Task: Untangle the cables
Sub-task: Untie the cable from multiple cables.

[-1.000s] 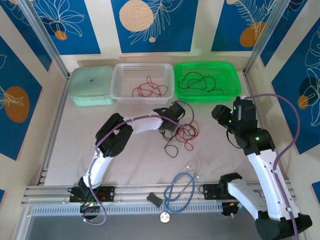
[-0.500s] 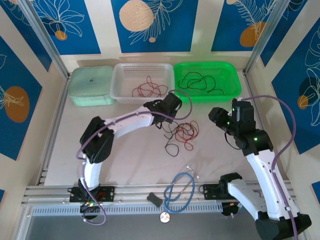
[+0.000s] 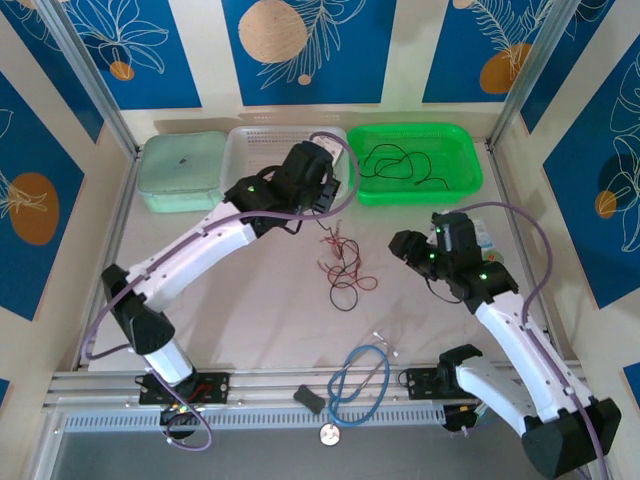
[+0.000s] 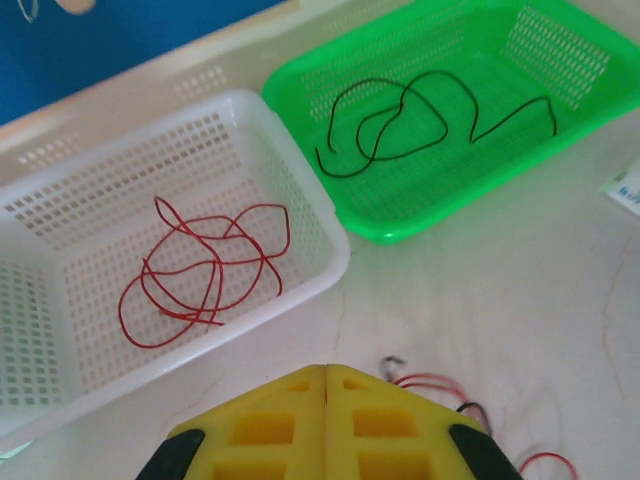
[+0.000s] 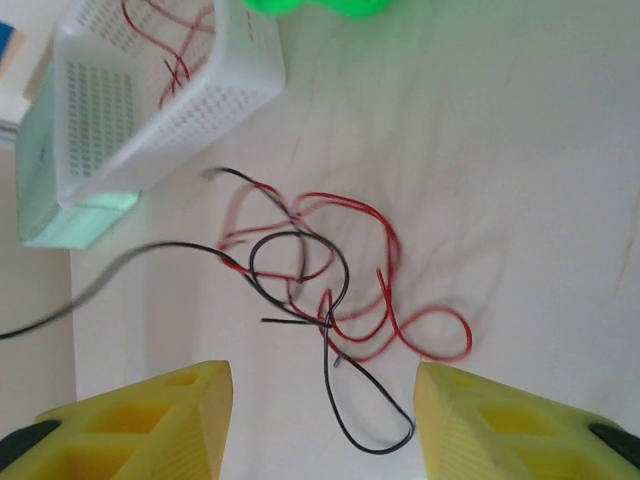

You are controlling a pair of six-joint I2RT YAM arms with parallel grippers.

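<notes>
While the left gripper hung just in front of the two baskets, its yellow fingers were pressed flat together, with only a seam between them. A red strand and a small grey wire end lay on the table right beside the fingertips. Whether any strand was pinched there could not be told.

The tangle of thin red and black cables lay on the pale table near its middle, between the two grippers, with red loops crossing black ones. One black strand reached from the heap towards the left gripper. From the right wrist, a blurred black strand ran off from the tangle to the side.

The right gripper hovered above the heap with its yellow fingers well apart and nothing between them. A black loop at the tangle's end showed on the table through the gap.

At the far edge, the white perforated plastic basket held a loose red cable. Just beside it, the green perforated plastic basket held a looping black cable. A pale green lidded box stood on the white basket's other side. Near the arm bases, a thick blue looped tube lay apart from the tangle.
</notes>
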